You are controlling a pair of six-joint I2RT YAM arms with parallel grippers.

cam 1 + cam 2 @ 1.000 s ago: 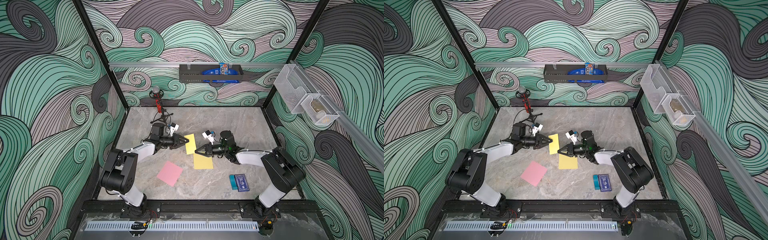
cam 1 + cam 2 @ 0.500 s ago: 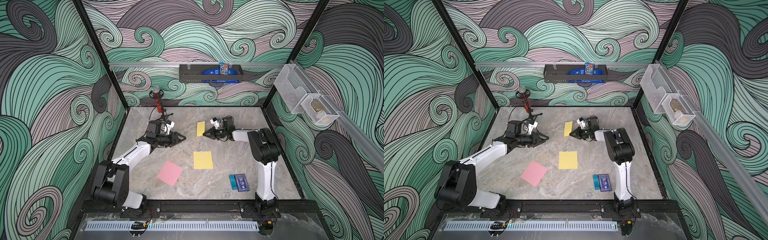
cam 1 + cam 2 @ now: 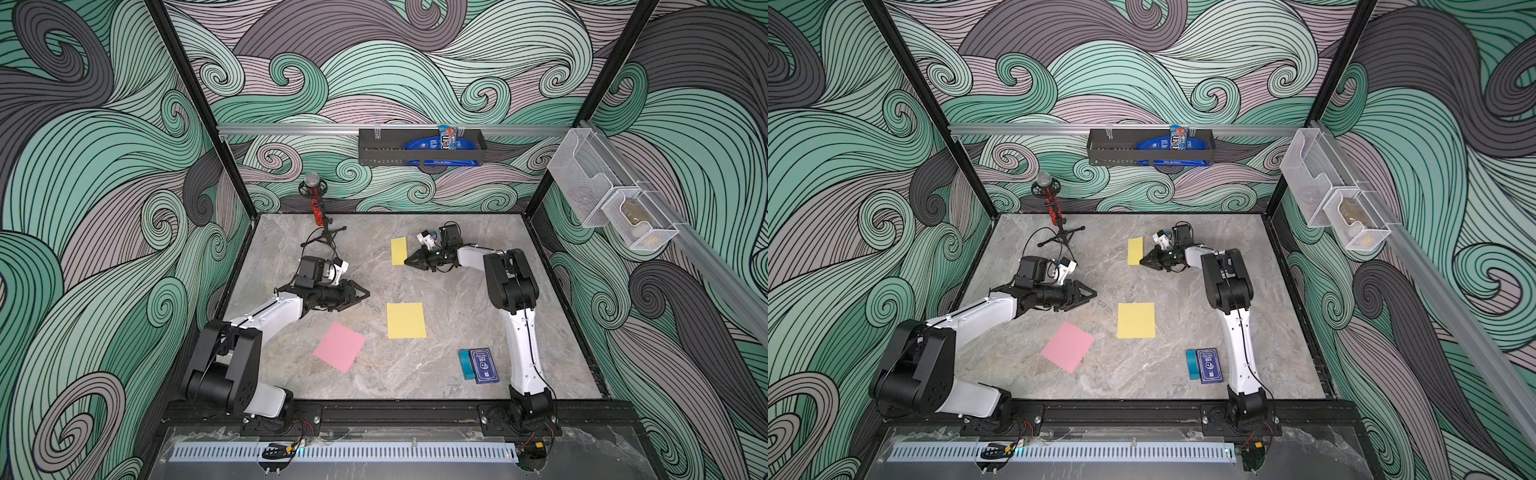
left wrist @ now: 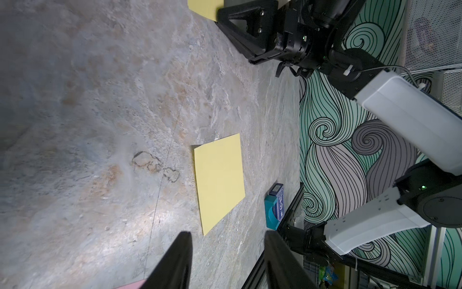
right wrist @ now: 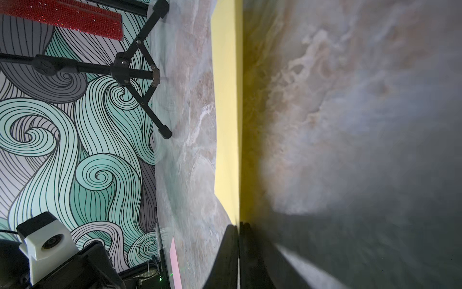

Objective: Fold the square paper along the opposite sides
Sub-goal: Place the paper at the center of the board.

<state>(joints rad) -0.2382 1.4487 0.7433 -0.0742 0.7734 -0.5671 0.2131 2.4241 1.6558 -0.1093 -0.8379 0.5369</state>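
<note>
The flat yellow square (image 3: 406, 326) lay just ahead of my left pincer (image 3: 362, 299), which stood open and empty, nearer to it than the right pincer (image 3: 408, 263), whose jaws were nearly closed at the corner of the folded strip (image 3: 398, 250).

Tabletop (image 3: 453, 307) carries folded paper (image 3: 398, 250), yellow sheet (image 3: 406, 320), pink sheet (image 3: 340, 346).

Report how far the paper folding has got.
Done: a narrow folded yellow paper strip lies far back on the grey marbled table. In hand: the right gripper sits at that strip's corner, jaws almost together; a grip on it cannot be confirmed. The left gripper hangs open and empty. Left: the yellow square paper and the pink square paper lie flat, unfolded.
</note>
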